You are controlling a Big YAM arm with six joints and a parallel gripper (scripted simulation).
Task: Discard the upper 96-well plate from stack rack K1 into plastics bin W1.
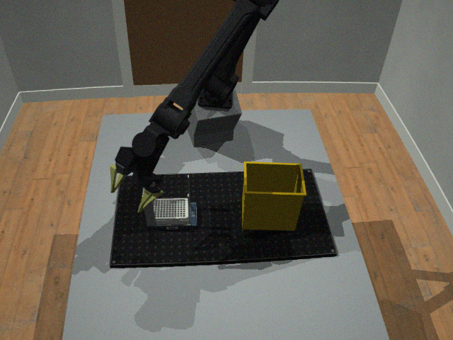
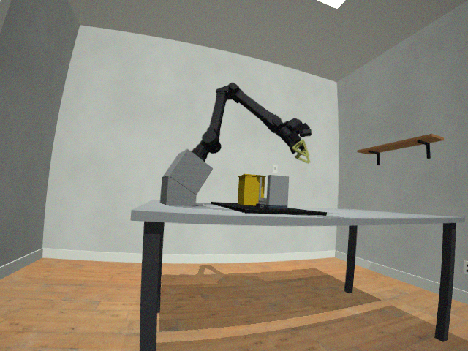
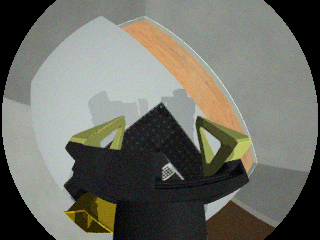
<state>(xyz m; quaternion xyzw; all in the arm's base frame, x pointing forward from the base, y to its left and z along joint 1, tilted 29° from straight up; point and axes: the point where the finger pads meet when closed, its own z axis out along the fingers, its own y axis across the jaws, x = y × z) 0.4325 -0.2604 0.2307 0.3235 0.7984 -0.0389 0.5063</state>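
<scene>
Grey table [image 1: 233,299] under black pegboard [image 1: 219,245]

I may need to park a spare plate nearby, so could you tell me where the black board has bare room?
Bare board runs along the near edge, before rack K1 and bin W1, and in the gap between them. It is crowded at the rack's left, where the open gripper hangs above.
</scene>
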